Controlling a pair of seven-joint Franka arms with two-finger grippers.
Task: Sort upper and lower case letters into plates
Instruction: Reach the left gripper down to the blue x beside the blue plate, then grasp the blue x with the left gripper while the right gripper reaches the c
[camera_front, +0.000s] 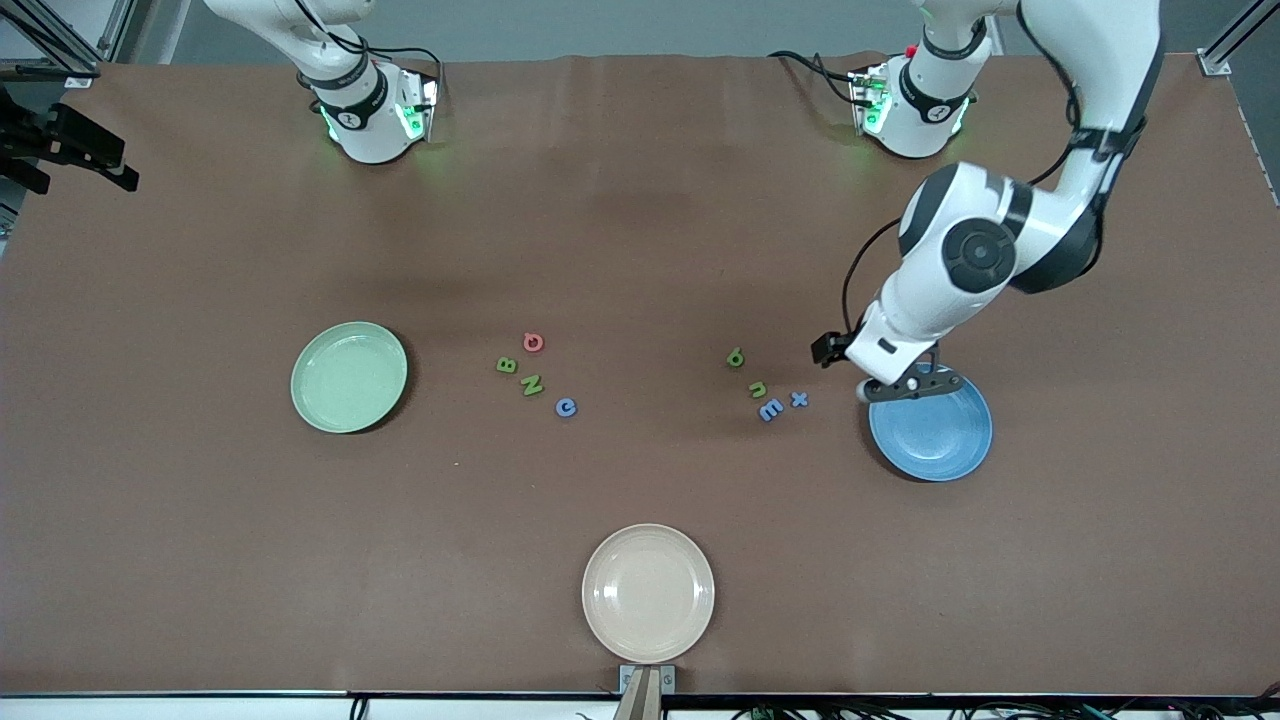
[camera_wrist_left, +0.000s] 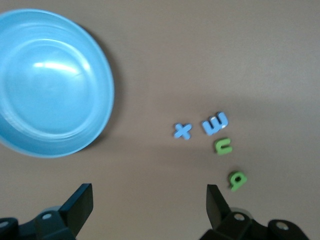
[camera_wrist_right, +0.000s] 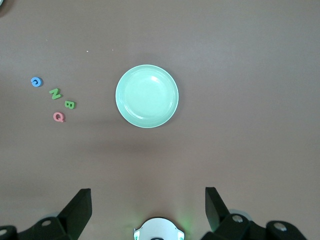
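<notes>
The letters lie in two loose clusters on the brown bench (camera_front: 640, 250), between the two plates; toward the right arm's end sit a red Q (camera_front: 533, 342), a green B (camera_front: 507, 365), a green N (camera_front: 532, 385) and a blue C (camera_front: 566, 407), the Q farthest from the front camera and the C nearest; toward the left arm's end sit a green q (camera_front: 736, 357), a green n (camera_front: 758, 389), a blue m (camera_front: 770, 409) and a blue x (camera_front: 799, 399), the m touching or just beside the n, the x just beside the m on the side of the blue plate; none of the eight lies in a plate; the pale green plate (camera_front: 349, 377) sits near the upper-case cluster toward the right arm's end, and the blue plate (camera_front: 931, 428) sits near the lower-case cluster toward the left arm's end; a beige plate (camera_front: 648, 593) rests well apart from both, close to the bench edge nearest the front camera; the left pincer (camera_front: 905, 386) hangs above the bench just beyond the farther rim of the blue plate, its fingers (camera_wrist_left: 80, 202) spread wide with nothing between them; the right pincer (camera_wrist_right: 148, 207) waits high above the bench near its own base, also spread wide and holding nothing, looking down on the pale green plate and the upper-case letters.
</notes>
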